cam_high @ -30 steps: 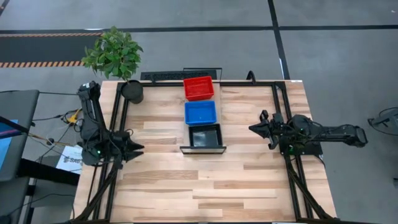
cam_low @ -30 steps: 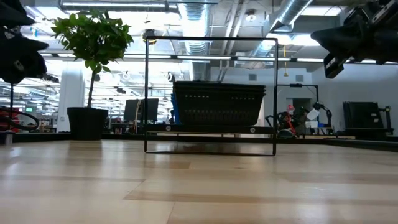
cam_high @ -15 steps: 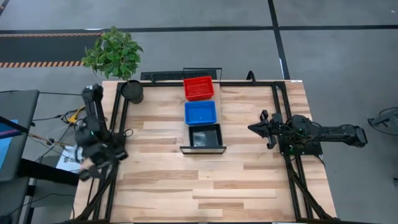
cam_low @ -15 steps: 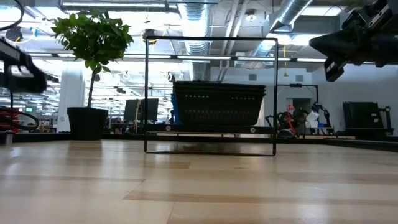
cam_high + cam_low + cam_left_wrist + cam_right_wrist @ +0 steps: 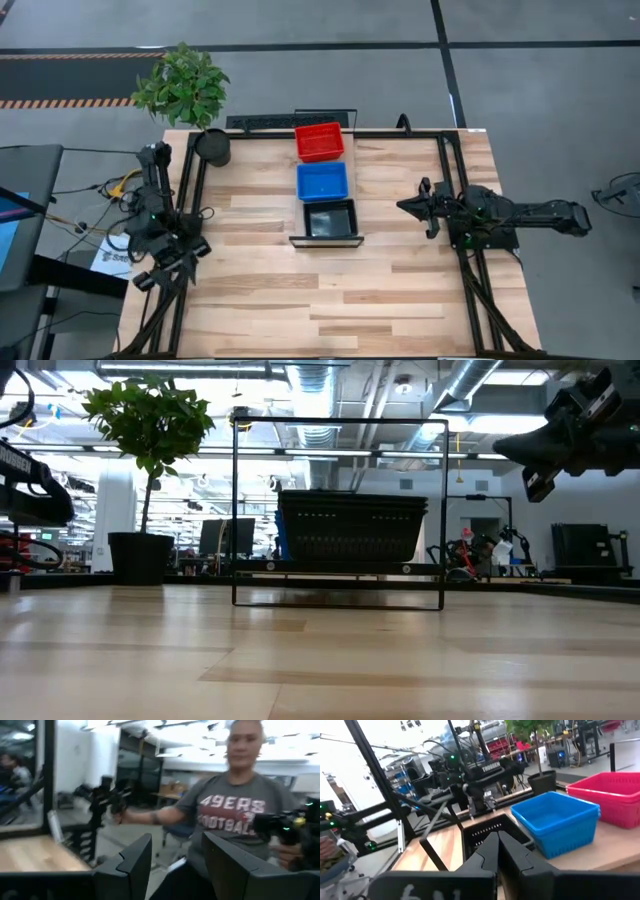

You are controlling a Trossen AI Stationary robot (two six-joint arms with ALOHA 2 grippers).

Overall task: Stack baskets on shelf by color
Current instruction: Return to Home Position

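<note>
Three baskets sit in a row on the shelf (image 5: 326,240) down the table's middle: red (image 5: 320,141) farthest, blue (image 5: 322,181) in the middle, black (image 5: 331,219) nearest. The low view shows the black basket (image 5: 350,528) resting by its bottom on the shelf (image 5: 340,572). My left gripper (image 5: 148,278) is at the table's left edge, open and empty (image 5: 176,840), pointing off the table away from the baskets. My right gripper (image 5: 405,206) hovers right of the black basket, shut (image 5: 497,842), pointing at the baskets with nothing in it.
A potted plant (image 5: 185,90) stands at the far left corner. Black frame rails (image 5: 450,170) run along both sides of the table. Beyond the front edge a person (image 5: 240,805) holds hand controllers. Bare wood lies near the front edge (image 5: 330,300).
My left gripper has swung from pointing at the table's middle toward the near-left corner, rolling as it turned, and now points off the table. The baskets have not moved.
</note>
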